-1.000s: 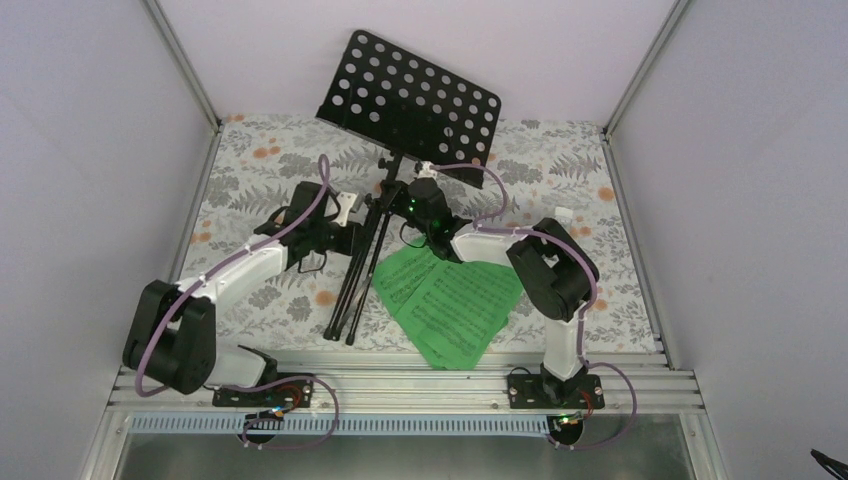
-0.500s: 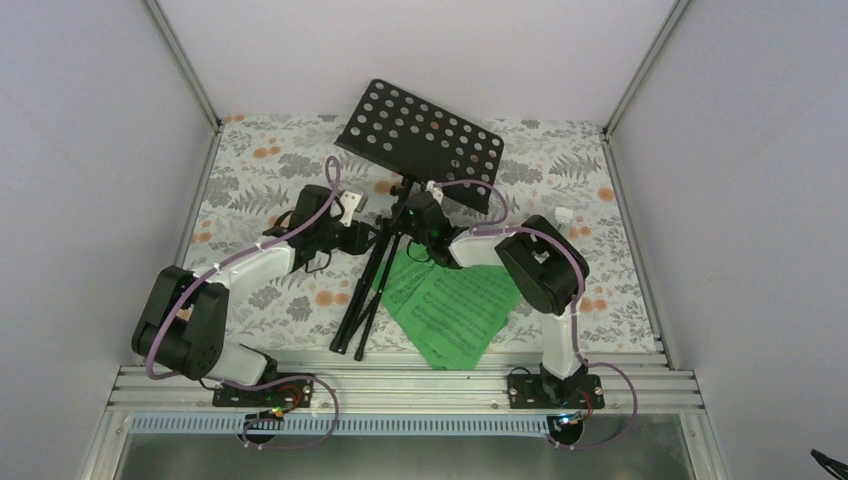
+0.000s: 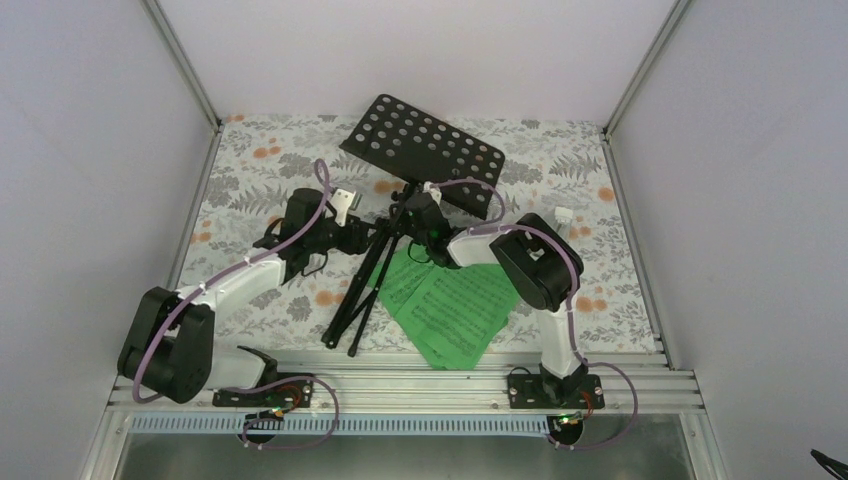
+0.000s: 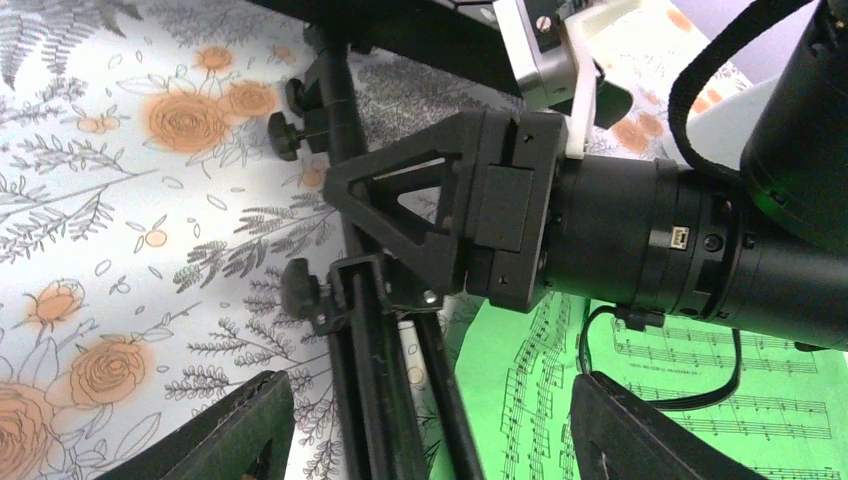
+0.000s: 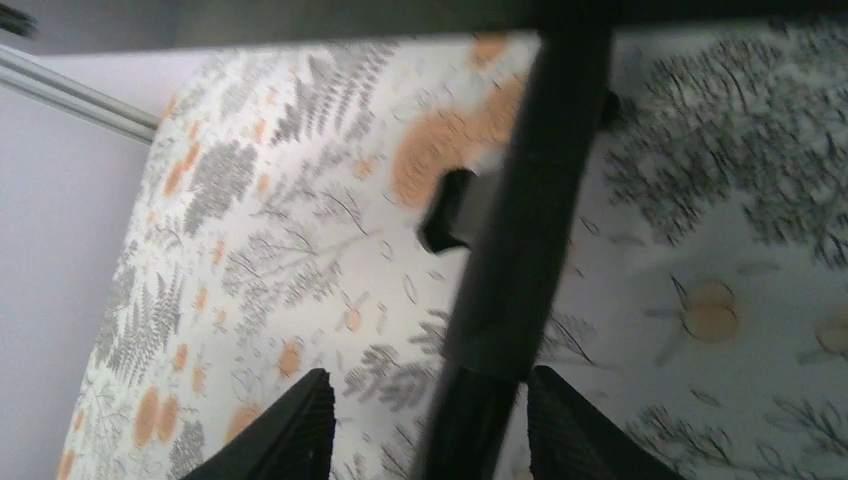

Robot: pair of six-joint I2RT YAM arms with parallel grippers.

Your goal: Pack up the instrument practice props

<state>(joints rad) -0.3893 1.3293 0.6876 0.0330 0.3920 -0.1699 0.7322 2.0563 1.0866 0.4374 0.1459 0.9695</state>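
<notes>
Since a second ago the perforated desk (image 3: 425, 150) has sunk toward the table, still tilted. From above, the music stand (image 3: 360, 295) lies slanted mid-table, with its folded legs at 7 o'clock and the desk at 1 o'clock. The left gripper (image 3: 368, 236) and right gripper (image 3: 402, 216) meet at its shaft. Green sheet-music pages (image 3: 455, 310) lie flat just beside the legs at 4 o'clock. The metronome (image 3: 565, 217), a tiny white speck, sits near the 3 o'clock wall. Floral cloth (image 3: 250, 170) shows toward 9 and 3 o'clock.

In the left wrist view, the left gripper (image 4: 430, 400) is spread, with the stand's legs (image 4: 378, 370) between its fingers and untouched. The right gripper (image 4: 400, 200) covers the shaft's joint.

The right wrist view is blurred. The right gripper (image 5: 430, 385) flanks the shaft (image 5: 530, 200), and I cannot tell whether it grips.
</notes>
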